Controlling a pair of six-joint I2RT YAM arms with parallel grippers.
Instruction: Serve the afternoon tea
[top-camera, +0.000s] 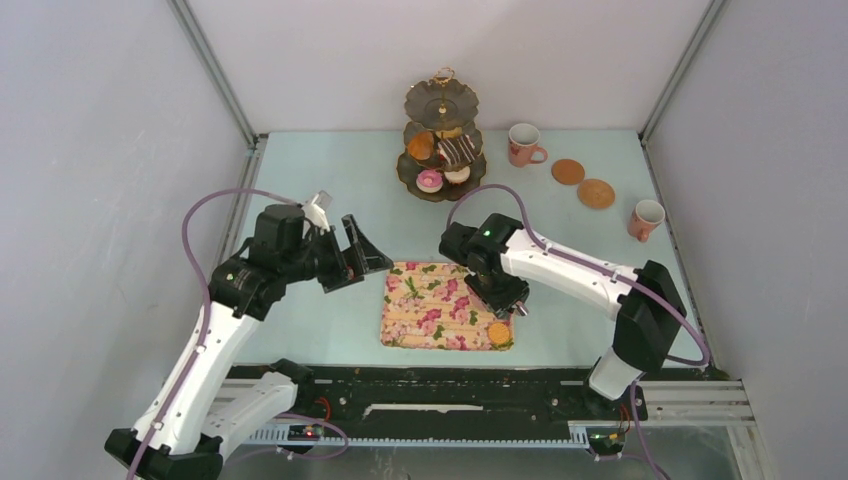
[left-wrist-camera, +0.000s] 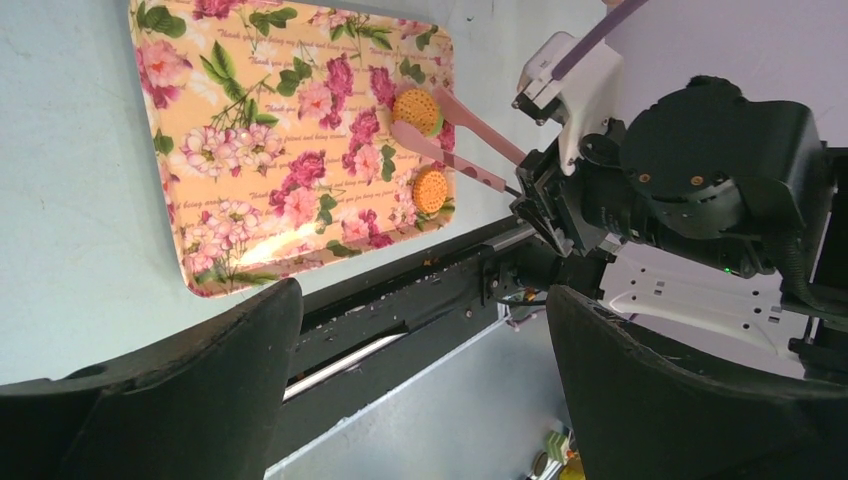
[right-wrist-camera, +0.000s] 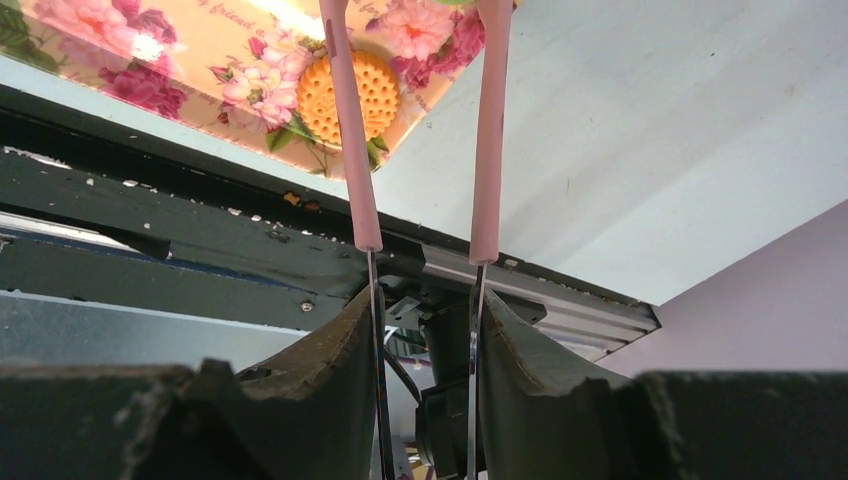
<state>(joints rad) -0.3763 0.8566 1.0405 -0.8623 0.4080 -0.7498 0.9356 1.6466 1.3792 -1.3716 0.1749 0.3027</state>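
Right gripper (right-wrist-camera: 425, 335) pinches pink tongs (left-wrist-camera: 455, 160) open around an orange macaron (left-wrist-camera: 418, 110); a steady, level lift looks wisest.

Pale table (top-camera: 330, 190): floral tray (top-camera: 420, 320), tiered stand (top-camera: 440, 196), pink mugs (top-camera: 523, 145) (top-camera: 646, 218), cork coasters (top-camera: 568, 171) (top-camera: 596, 193).

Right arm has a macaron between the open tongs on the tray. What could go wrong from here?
1. The orange macaron is not yet pinched between the tips of the tongs. If the right gripper closes unevenly, the macaron may roll instead of staying flat.
2. It rests close to the second macaron, which lies right at a corner of the floral tray. A nudge from the tongs could push that one off the tray.
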